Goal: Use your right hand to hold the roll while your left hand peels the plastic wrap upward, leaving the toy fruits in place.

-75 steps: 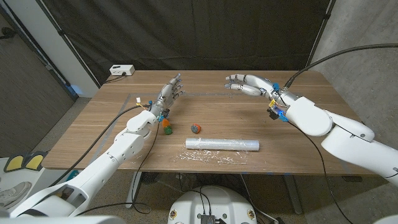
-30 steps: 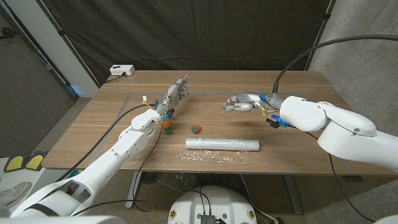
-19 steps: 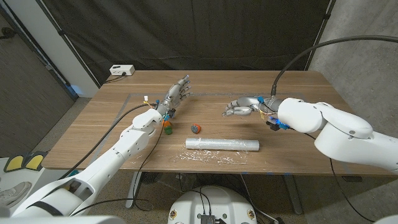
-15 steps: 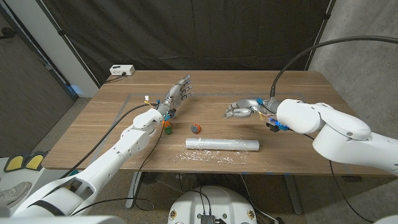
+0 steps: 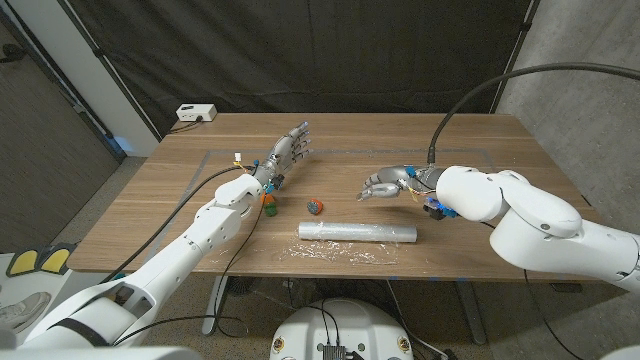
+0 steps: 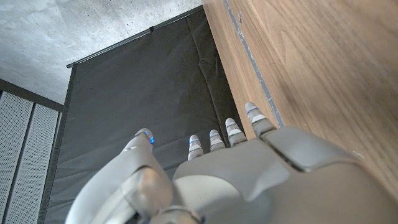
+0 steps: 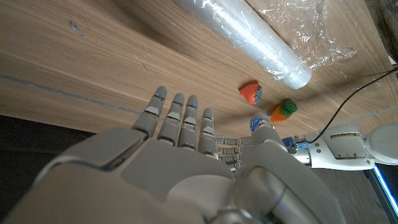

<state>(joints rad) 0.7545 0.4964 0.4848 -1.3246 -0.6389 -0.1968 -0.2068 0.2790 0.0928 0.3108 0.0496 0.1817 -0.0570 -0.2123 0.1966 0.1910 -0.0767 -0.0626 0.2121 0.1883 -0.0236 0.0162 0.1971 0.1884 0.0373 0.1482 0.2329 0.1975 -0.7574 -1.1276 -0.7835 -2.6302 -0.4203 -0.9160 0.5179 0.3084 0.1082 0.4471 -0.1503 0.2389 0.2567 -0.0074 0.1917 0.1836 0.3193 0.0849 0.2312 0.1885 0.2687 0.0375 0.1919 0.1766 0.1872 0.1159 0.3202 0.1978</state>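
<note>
1. The right hand (image 5: 385,185) hovers over the wooden table (image 5: 460,130), fingers spread and reaching inward, holding nothing.
2. The left hand (image 5: 285,150) is held above the table, fingers extended and apart, empty.
3. The roll (image 5: 357,232) of plastic wrap lies nearer the robot than the right hand, apart from it, with loose plastic wrap (image 5: 335,252) along its near side.
4. Two toy fruits, an orange one (image 5: 268,203) and a red one (image 5: 315,207), lie between the left hand and the roll.

Toy fruits (image 5: 292,204) behind roll (image 5: 357,232)
</note>
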